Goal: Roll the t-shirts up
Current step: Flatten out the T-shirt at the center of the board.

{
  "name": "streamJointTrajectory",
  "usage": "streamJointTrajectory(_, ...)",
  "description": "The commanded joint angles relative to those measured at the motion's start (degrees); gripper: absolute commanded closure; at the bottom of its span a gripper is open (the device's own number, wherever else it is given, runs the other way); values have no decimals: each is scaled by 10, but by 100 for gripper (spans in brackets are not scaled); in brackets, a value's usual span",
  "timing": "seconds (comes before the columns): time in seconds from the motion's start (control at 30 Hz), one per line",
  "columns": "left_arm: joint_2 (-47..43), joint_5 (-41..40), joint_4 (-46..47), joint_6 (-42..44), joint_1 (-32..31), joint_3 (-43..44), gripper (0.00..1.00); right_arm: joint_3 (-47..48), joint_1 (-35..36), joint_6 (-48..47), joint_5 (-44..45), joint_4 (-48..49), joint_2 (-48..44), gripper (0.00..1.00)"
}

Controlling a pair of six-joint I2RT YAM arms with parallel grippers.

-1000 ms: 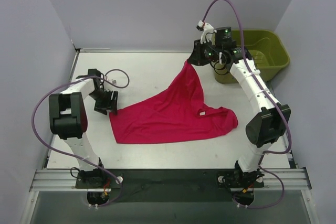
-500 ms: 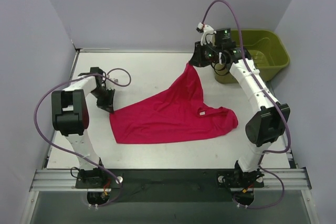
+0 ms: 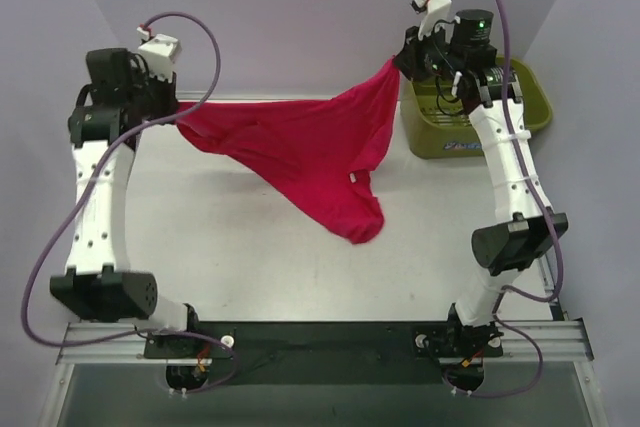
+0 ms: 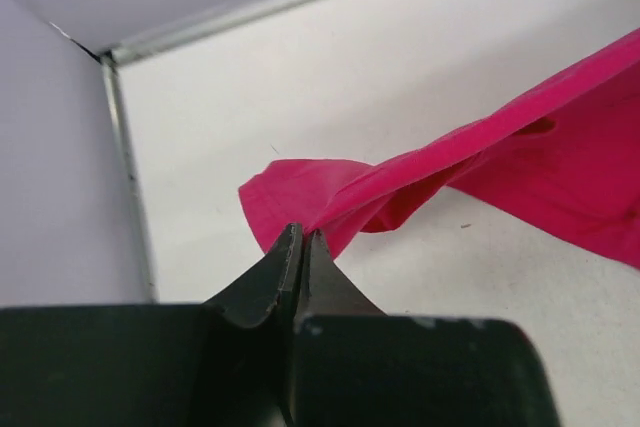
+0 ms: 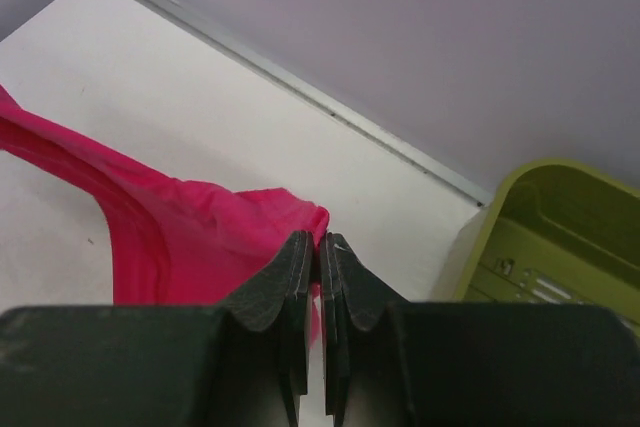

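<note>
- The red t-shirt [image 3: 300, 147] hangs in the air above the tabletop [image 3: 250, 267]. It is stretched between the two arms like washing on a line.
- The left gripper [image 4: 300, 239] is pinched tight on one edge of the t-shirt, up high at the far left. Its two fingers meet with the cloth squeezed between them.
- The right gripper [image 5: 320, 244] is pinched tight on another edge of the t-shirt, up high at the far right. A bit of red cloth sits right at its tips.
- The middle of the t-shirt sags down in a long point toward the near side. From above I cannot tell if the low tip touches the tabletop.
- A small white label [image 3: 353, 179] shows on the cloth near that low point.
- A green tub [image 3: 525, 107] sits at the far right corner of the tabletop, close to the right gripper. The t-shirt is outside it, to its left.
</note>
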Motion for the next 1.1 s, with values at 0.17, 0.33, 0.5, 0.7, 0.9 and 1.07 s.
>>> streamJointTrajectory(0.17, -221, -79, 182, 57, 3, -100, 100, -24, -1, -26, 60, 72, -164, 100)
streamJointTrajectory(0.33, -299, -107, 230, 62, 3, -135, 100, -40, 1, -12, 72, 81, -242, 100)
streamJointTrajectory(0.5, -328, -107, 227, 49, 2, -115, 100, -43, 6, -32, 31, 64, -305, 100)
streamJointTrajectory(0.7, -376, -105, 252, 33, 3, -107, 100, -53, 10, -69, 8, 33, -376, 100)
streamJointTrajectory(0.9, -402, -107, 247, 26, 4, -50, 100, -54, 9, -70, 1, 16, -449, 100)
streamJointTrajectory(1.07, -419, -107, 246, 15, 5, -10, 100, -32, 5, -59, 5, 17, -493, 100)
